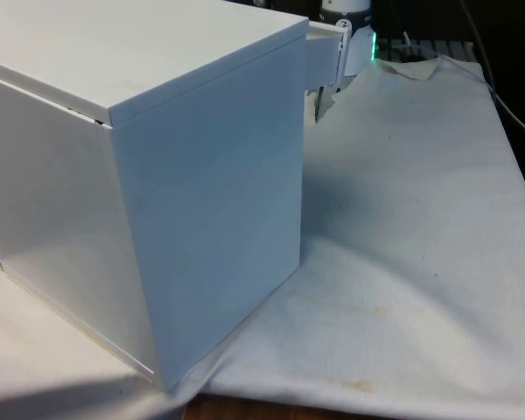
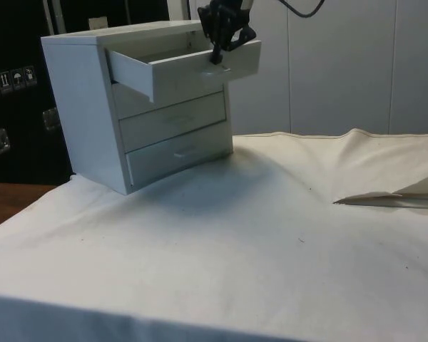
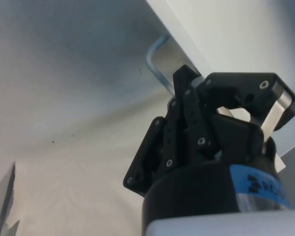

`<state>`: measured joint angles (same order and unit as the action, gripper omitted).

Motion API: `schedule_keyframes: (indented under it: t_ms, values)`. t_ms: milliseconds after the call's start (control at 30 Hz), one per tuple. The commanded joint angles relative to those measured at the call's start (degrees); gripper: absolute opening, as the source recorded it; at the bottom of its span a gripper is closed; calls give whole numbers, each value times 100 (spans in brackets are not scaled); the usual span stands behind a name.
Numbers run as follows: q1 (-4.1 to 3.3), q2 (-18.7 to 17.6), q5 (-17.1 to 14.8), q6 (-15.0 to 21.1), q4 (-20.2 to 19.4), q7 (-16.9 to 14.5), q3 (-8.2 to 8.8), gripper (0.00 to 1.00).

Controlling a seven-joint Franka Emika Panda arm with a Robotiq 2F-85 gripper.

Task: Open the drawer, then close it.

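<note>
- Atop the counter's white cloth (image 2: 271, 235), a white chest of drawers (image 2: 93, 107) stands with its top drawer (image 2: 178, 68) pulled well out, while the three drawers beneath sit flush.
- At that drawer's front, the black gripper (image 2: 217, 57) hangs over the metal bar handle (image 3: 157, 64); the fingers (image 3: 187, 98) sit close together about the bar, apparently clamped on it, though the contact itself is partly masked by the gripper body.
- Behind the chest in the front view, the drawer's open end (image 1: 324, 57) juts past the cabinet's far corner, with a dark gap in the cloth showing just below it.
- Judged from this, the opening half looks done and the push back remains.
- Handling: the drawer reads as rigid painted board, light and seemingly empty, sliding straight on its runners; the slim handle is stiff, smooth and probably slippery, so the centre of the bar is the place to hold, pushing squarely to avoid skewing the drawer or shifting the chest on the cloth.
</note>
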<state>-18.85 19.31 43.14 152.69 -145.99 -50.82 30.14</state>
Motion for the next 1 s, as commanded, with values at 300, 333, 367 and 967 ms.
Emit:
schedule_keyframes:
  t_ms: [300,333,367,967]
  values:
    - [74,-212,155,120,264,86,23,0]
    - [74,-229,155,120,281,86,23,0]
    - [-6,-155,0,11,201,6,23,0]
    - [0,-367,0,11,481,74,46,0]
